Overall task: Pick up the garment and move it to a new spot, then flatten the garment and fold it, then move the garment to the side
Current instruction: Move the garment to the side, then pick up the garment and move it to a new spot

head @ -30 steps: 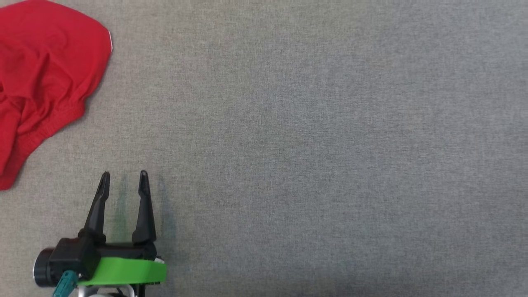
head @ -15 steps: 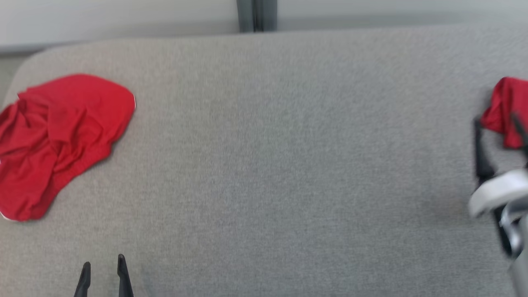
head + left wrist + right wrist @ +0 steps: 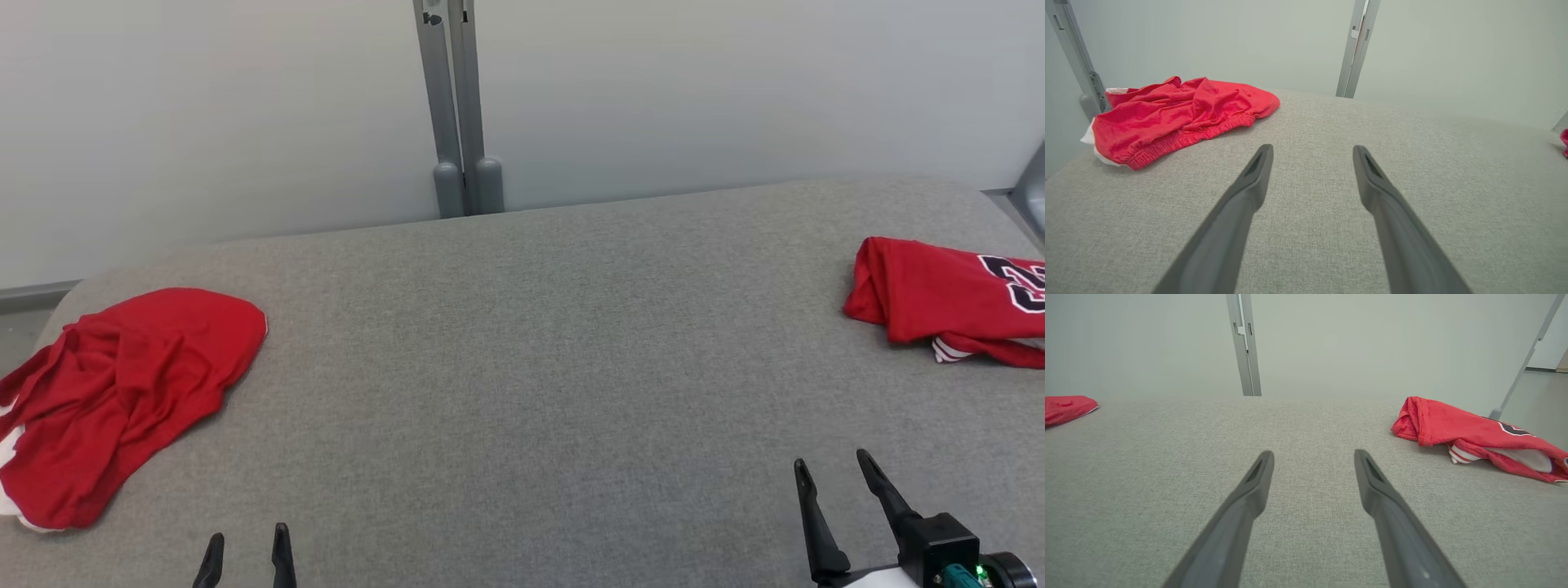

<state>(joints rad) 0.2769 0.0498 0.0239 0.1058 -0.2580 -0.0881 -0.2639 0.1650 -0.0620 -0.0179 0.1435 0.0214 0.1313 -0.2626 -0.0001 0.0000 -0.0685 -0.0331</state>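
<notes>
Two spread, empty hands are hovering: left hand [image 3: 249, 532], right hand [image 3: 829, 458]; we are likely starting pickup, needing to reach the crumpled shorts [image 3: 122, 392] at left.

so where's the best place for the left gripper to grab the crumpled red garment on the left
Grip the ribbed band of the red garment, coming in low from the near side with the open left gripper. That thick gathered edge faces the gripper and sits slightly raised off the grey surface, so a finger can likely slip under it.
</notes>
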